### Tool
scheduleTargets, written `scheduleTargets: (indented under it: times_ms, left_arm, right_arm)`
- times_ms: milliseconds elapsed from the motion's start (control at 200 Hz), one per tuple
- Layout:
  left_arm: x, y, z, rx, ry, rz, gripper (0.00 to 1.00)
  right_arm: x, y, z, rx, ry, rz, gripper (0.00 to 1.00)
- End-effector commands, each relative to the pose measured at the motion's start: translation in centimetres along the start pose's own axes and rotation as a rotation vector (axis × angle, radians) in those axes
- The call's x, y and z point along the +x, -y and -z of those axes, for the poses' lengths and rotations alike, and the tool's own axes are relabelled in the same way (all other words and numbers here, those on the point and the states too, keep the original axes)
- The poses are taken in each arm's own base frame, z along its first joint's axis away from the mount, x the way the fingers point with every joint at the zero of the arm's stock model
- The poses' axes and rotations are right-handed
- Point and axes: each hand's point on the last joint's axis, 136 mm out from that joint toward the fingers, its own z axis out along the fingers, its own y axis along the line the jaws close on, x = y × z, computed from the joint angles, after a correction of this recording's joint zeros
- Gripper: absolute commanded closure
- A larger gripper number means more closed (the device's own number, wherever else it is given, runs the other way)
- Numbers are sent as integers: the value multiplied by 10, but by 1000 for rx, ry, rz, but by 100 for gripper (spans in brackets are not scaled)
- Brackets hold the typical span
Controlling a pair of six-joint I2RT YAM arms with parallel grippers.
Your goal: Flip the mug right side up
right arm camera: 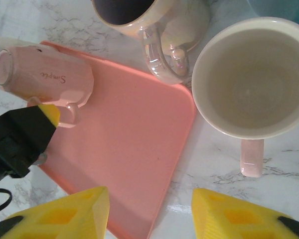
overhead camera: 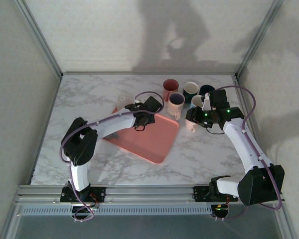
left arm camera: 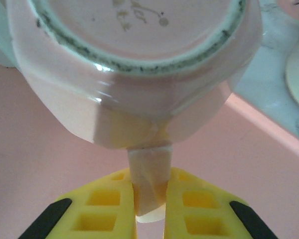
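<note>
The pale pink mug (left arm camera: 134,89) is tipped on its side, its base facing the left wrist camera, over the back left part of the pink tray (overhead camera: 152,139). My left gripper (left arm camera: 149,204) is shut on the mug's handle (left arm camera: 149,174), pinched between the yellow fingers. From the right wrist view the mug (right arm camera: 45,74) lies sideways with its handle at the left gripper's yellow finger (right arm camera: 50,113). From above, the mug (overhead camera: 123,102) sits at the tray's far left corner by my left gripper (overhead camera: 134,110). My right gripper (right arm camera: 149,209) is open over the tray's right edge, holding nothing.
Several upright mugs stand behind and right of the tray: a red-brown one (overhead camera: 170,88), an iridescent one (right arm camera: 154,30), a dark green-lined one (overhead camera: 191,89), a teal one (overhead camera: 207,90), and a cream mug with a pink handle (right arm camera: 251,74) close under my right gripper (overhead camera: 195,119).
</note>
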Motion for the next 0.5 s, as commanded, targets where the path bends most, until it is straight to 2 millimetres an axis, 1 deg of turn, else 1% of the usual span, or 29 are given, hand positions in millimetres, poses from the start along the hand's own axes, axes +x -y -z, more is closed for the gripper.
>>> scheduleTargets:
  times_ms: [0,90,260,401,496]
  left_arm:
    - [-39,20,44,128,116,37,100]
    - [-46,27,58,190,136,51,100]
    - [-61,38,91,315,185,75,100]
    - [-72,43,120,453,244,115,100]
    - [-78,41,133,536,257,156,100]
  right_arm:
    - [-3,-7,2,-45,8,-11,52]
    - [-2,-13,3,-77,4,-8,52]
    - [-2,-31,8,-172,-3,5,52]
    - [-1,-41,11,-228,-8,11,52]
    - [0,-49,13,-270,-14,9,52]
